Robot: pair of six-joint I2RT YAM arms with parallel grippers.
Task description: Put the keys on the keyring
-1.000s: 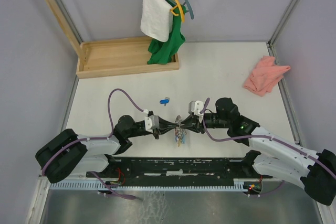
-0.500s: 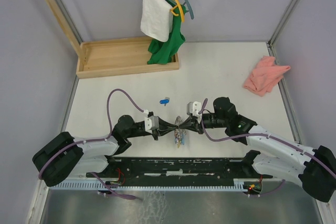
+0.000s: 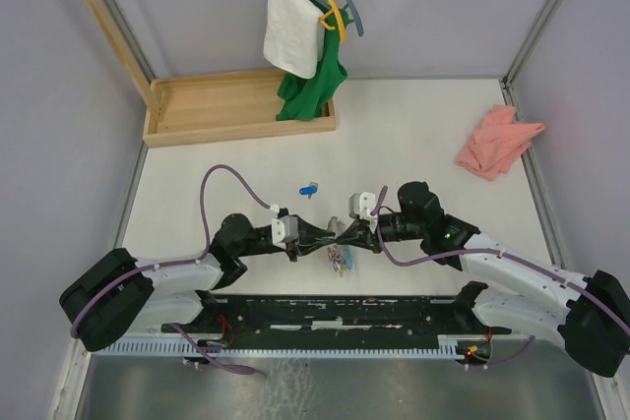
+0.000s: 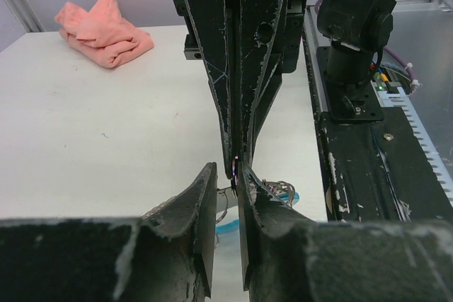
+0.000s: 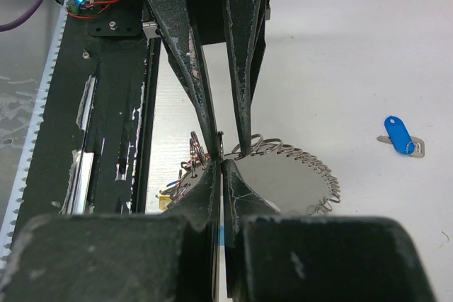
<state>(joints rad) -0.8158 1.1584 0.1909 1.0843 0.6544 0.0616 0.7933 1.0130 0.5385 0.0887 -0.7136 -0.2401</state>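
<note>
My two claws meet tip to tip low over the near middle of the white table (image 3: 413, 135), with the keyring (image 3: 340, 260) between them.

My right claw (image 5: 221, 169) is clenched, its fingertips pressed together on a thin wire loop of the keyring. The rest of the keyring, a bundle of wire coils and small coloured bits, sits just below the tips. My left claw (image 4: 226, 182) faces it from the other side, jaws parted by a narrow slit. That thin loop stands in the slit, and I cannot tell whether the fingers touch it. The blue-headed key (image 5: 398, 134) lies flat on the table by itself, apart from the bundle, on the far side of my claws. A crumpled pink cloth (image 4: 102, 30) sits well away at the far right.
</note>
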